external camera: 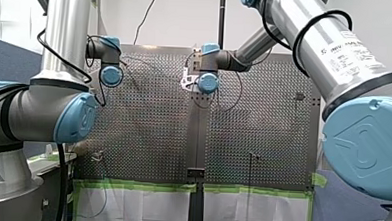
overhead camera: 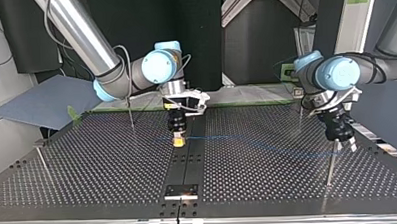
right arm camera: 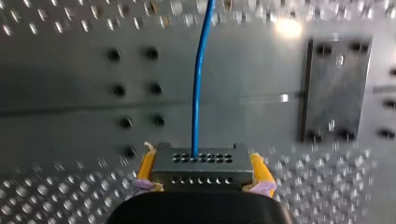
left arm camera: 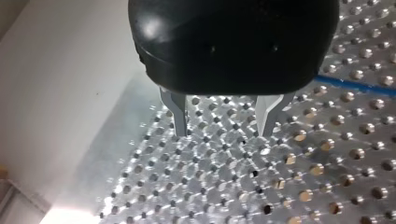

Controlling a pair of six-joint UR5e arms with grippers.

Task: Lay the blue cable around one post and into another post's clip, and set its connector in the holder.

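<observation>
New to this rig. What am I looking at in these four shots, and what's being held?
Two robot arms work over a perforated metal table. Front view looks from behind the arms; top view faces them, so sides swap; the other two are wrist cameras. My right gripper, with yellow pads, is shut on a dark block connector from which a thin blue cable runs out. My left gripper, metal-fingered, is open and empty. On the table stand thin upright posts.

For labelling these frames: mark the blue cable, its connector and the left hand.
blue cable (right arm camera: pixel 197 93), right wrist view, middle of its visible run.
connector (right arm camera: pixel 201 167), right wrist view, centre of its dark, holed face.
left hand (left arm camera: pixel 223 133), left wrist view, midway between its two metal fingertips.
</observation>
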